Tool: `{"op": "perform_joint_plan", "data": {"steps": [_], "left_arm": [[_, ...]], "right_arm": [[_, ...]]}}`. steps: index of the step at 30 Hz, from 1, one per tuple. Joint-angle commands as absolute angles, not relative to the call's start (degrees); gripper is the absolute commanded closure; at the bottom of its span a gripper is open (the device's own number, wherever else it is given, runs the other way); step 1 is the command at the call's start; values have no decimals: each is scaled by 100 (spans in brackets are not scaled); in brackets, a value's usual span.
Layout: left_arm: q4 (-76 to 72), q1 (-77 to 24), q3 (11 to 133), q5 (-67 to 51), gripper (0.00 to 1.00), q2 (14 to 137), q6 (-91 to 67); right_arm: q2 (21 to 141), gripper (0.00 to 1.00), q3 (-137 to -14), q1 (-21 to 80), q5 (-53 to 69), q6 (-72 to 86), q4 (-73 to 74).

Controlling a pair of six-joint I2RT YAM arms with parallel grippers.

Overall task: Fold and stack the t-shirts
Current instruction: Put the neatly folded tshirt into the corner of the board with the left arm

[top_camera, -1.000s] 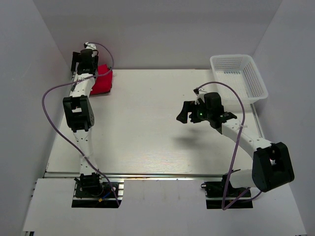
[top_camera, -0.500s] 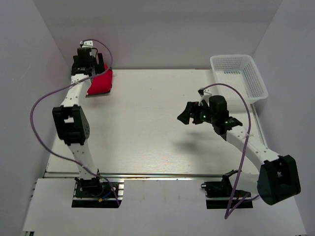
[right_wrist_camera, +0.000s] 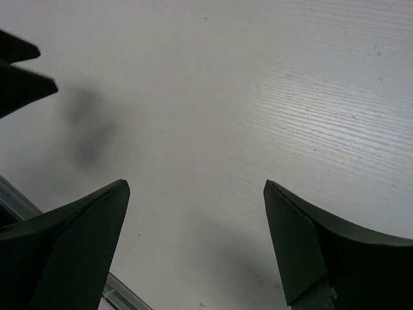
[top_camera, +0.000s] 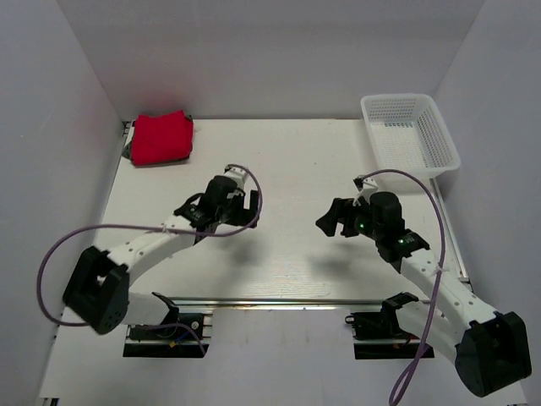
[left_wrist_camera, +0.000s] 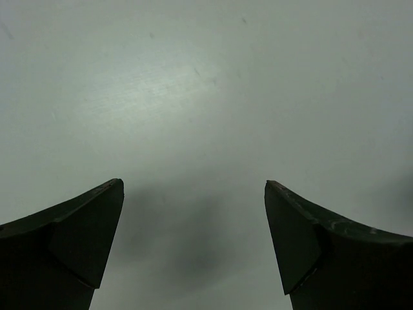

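Jaws of both grippers are seen spread wide, with nothing held between them. The left gripper is poised over the middle of the table, slightly left of centre, its arm stretched low from the near left. In the left wrist view only bare pale tabletop and a soft shadow are shown between the two dark fingertips. The right gripper is held right of centre and pointed leftward towards the left gripper, and the two are separated by an open strip of table. In the right wrist view white wood-grain surface is framed by the fingers and the near metal edge of the table is caught at the lower left. A dark pointed shape is cut off at the left border of that view; it is the fingertips of the left gripper. The red shirt is found folded into a compact block at the far left corner of the table, well apart from both grippers. A dark sliver is glimpsed at its left side, too small to be identified. The basket is set at the far right corner.
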State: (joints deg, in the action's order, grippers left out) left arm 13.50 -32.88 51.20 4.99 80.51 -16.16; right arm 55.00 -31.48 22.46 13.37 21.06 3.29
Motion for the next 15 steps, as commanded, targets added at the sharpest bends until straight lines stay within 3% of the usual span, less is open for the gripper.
{"op": "perform_joint_plan", "data": {"steps": [1,15], "left_arm": [[800,-3620,4633,579,0,6771,-2108],[1503,-4342,4649,2109,0,6557,-1943]], "right_arm": [[4977,10,-2814,2224,1099,2136,255],[4193,10,-2188,2224,1195,2171,-290]]}}
